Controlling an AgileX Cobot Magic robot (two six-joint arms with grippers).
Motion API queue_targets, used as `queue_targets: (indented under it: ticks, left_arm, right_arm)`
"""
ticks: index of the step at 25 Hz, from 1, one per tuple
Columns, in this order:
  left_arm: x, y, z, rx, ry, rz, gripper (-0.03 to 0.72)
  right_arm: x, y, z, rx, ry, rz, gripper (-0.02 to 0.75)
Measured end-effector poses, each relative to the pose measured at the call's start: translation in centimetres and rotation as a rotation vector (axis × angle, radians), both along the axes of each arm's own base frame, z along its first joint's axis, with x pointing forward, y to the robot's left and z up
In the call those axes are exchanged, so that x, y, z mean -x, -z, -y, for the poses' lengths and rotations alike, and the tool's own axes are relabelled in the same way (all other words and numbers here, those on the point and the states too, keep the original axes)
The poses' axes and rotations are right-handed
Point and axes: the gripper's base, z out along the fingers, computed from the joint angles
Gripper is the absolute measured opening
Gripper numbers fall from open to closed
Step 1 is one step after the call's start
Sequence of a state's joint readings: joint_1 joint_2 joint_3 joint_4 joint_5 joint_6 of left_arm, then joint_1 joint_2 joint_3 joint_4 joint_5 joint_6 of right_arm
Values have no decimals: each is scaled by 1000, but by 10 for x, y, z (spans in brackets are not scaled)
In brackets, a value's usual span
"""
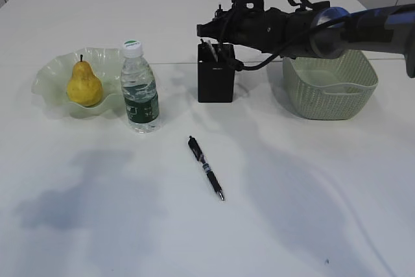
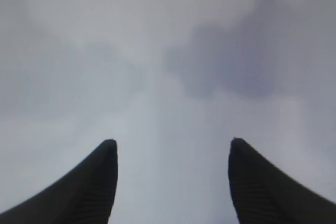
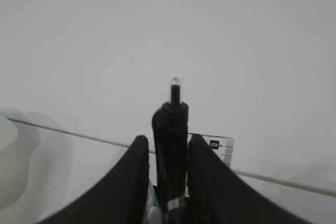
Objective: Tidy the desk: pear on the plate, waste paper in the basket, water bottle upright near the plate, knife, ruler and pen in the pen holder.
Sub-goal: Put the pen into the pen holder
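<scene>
Pen [image 1: 206, 167] flat on table, tip apparently toward lower right.

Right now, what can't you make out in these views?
- Pen holder contents: exterior view, the right gripper partly covers its mouth.
- Dark object between the right gripper's fingers: right wrist view, bottom edge cuts it off.
- Basket contents: exterior view, arm and wall hide most.
- Left gripper surroundings: left wrist view, blurred.

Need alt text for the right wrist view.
The right pincer is shut on a black pen-like object, seen from the wrist camera. A clear ruler shows just behind it, and beyond lies the white table.
</scene>
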State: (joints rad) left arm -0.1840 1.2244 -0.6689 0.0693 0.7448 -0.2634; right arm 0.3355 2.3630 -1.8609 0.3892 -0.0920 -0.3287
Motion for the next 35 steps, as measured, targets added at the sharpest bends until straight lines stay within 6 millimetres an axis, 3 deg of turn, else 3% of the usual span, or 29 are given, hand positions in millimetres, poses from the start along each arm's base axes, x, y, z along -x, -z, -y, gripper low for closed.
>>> queue_targets:
  ticks: [3, 6, 10, 15, 24, 35]
  left_arm:
    - [0, 0, 0, 0, 0, 0, 465]
    - [0, 0, 0, 0, 0, 0, 465]
    - [0, 0, 0, 0, 0, 0, 464]
    - [0, 0, 0, 0, 0, 0, 464]
    - [0, 0, 0, -1, 0, -4, 464]
    - [2, 1, 0, -5, -1, -22, 463]
  right_arm:
    - [0, 0, 0, 0, -1, -2, 258]
    - [0, 0, 0, 1, -2, -4, 290]
    - [1, -2, 0, 1, -6, -11, 299]
    - [5, -19, 0, -5, -18, -8, 302]
    - [12, -22, -3, 22, -72, -110, 302]
    - [35, -62, -3, 60, -169, -216, 302]
